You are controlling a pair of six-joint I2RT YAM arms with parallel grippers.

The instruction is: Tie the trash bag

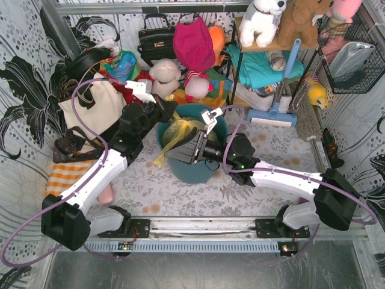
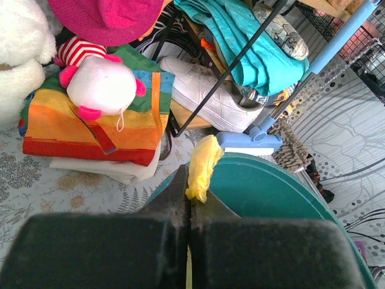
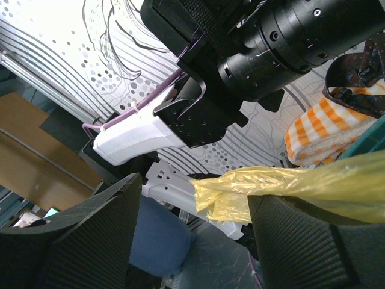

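The yellow trash bag sits inside the teal bin at the table's middle. One twisted strand of it hangs over the bin's left front rim. My left gripper is at the bin's back left rim. In the left wrist view it is shut on a twisted yellow bag end that sticks up past the tips. My right gripper is over the bin's front. In the right wrist view it stands wide open, and another yellow bag strand lies across its right finger into the gap.
A cream tote bag stands left of the bin, with an orange checked cloth in front of it. Stuffed toys and a folded rainbow cloth lie behind the bin. A shelf rack and a blue sweeper stand at the back right.
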